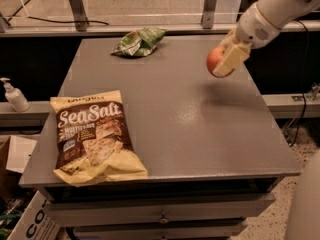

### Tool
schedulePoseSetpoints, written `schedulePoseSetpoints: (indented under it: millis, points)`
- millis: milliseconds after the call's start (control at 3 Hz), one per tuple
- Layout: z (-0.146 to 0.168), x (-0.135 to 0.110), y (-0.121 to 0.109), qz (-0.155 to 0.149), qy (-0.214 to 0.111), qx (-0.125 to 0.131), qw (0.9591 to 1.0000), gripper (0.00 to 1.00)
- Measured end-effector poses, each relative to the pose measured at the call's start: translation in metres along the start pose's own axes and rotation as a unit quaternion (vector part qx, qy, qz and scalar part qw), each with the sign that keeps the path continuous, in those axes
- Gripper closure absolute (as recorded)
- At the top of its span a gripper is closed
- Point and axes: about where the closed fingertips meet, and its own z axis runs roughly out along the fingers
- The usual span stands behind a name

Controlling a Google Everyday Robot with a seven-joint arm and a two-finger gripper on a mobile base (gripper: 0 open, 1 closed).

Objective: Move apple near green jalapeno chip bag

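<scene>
My gripper [223,63] is shut on the apple [215,60], a small red-orange fruit, and holds it in the air above the right side of the grey table [190,129]; its shadow lies on the tabletop below. The green jalapeno chip bag [138,41], small, crumpled, green and white, lies at the far edge of the table, to the left of the apple and well apart from it.
A large yellow-and-brown "Sea Salt" chip bag [94,135] lies at the front left of the table. A white pump bottle [14,96] stands on a ledge to the left. A rail with metal posts [77,6] runs behind the table.
</scene>
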Motion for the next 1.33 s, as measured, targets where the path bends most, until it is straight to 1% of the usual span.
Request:
schedulePoseSetpoints:
  millis: [333,667,1000,1333]
  points:
    - [-0.01,-0.015,-0.011,-0.011,-0.011,0.018,0.9997,1.0]
    - [-0.008,-0.015,-0.01,-0.01,-0.01,0.016,0.9998,1.0]
    - [-0.006,-0.014,-0.013,-0.007,-0.018,0.017,0.9997,1.0]
    - [-0.003,-0.022,-0.028,-0.004,-0.043,0.02,0.9989,1.0]
